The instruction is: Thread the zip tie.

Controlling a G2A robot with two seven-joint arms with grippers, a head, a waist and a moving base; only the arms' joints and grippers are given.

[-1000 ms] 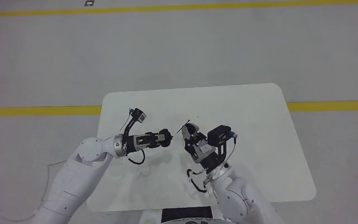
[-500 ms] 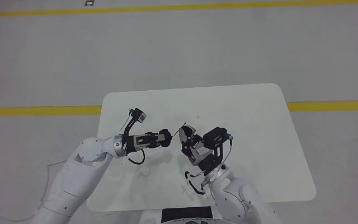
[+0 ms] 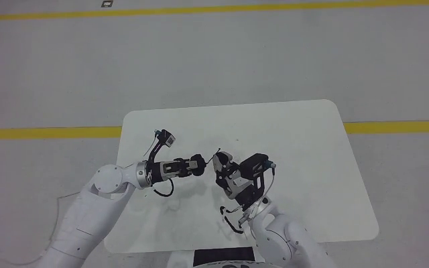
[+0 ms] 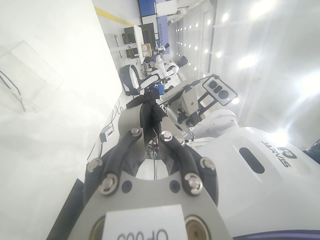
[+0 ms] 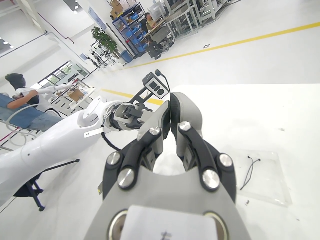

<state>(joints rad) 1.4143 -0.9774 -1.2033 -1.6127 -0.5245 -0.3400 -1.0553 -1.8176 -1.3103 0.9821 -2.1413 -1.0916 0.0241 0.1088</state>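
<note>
Apparently mid-threading: above the table (image 3: 301, 134), left gripper (image 3: 200, 163) and right gripper (image 3: 220, 161) are both clamping the zip tie (image 3: 215, 155), tips nearly meeting. Next move is demanding fine tail-to-head alignment.

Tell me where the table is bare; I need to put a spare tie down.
Bare: the right half of the table up to its edge, and the far strip. Crowded: middle-left, where the left gripper and right gripper meet at the zip tie, clear tray nearby.
</note>
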